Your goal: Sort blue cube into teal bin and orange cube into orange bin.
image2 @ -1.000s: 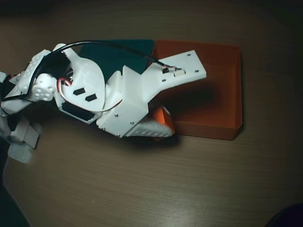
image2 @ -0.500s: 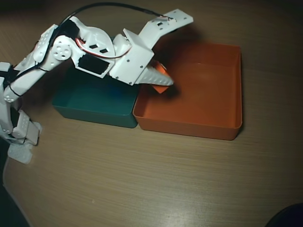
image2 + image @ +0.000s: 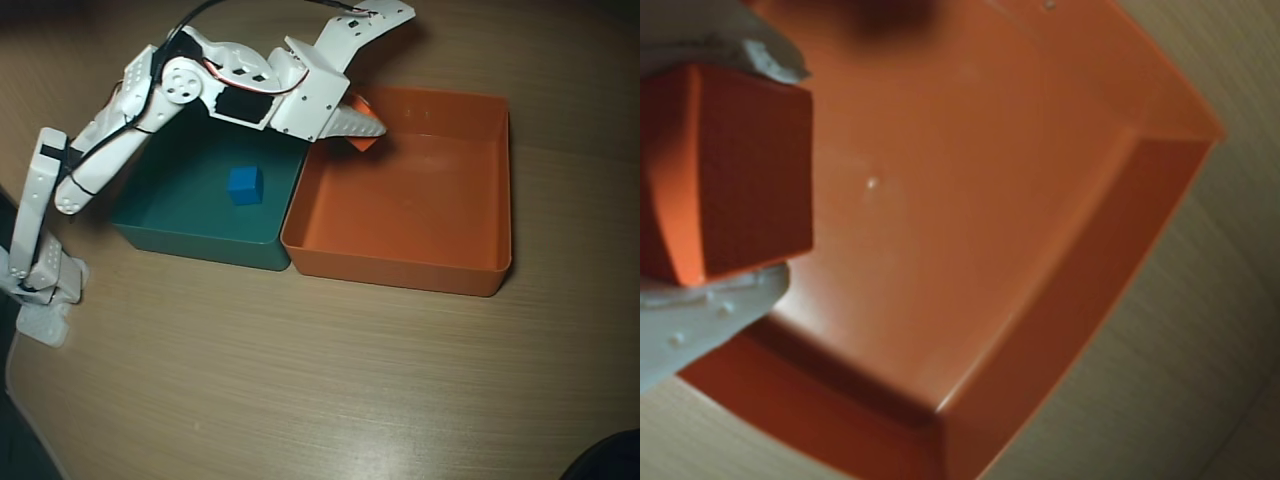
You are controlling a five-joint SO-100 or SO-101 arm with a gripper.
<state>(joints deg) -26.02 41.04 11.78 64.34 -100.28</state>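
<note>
We see the gripper (image 3: 362, 128) above the far left part of the orange bin (image 3: 495, 190) in the overhead view, and its jaws are closed on the orange cube (image 3: 361, 108). In the wrist view the orange cube (image 3: 725, 170) sits between the two white fingers (image 3: 710, 310), one above it and one below it, and it is held over the floor of the orange bin (image 3: 970, 230). The cube is turned a little, so we see one broad face and a narrow side face; as a cube it has no long axis. The arm (image 3: 120, 140) reaches from the left of the overhead view, across the teal bin (image 3: 190, 240), and the gripper points to the right, toward the orange bin.

We count one blue cube (image 3: 245, 185), and it lies on the floor of the teal bin, near the middle. We count one orange cube, one teal bin and one orange bin. The two bins stand side by side on the wooden table (image 3: 300, 380) with their walls touching, the teal one on the left. We cannot read any label or writing on the things.
</note>
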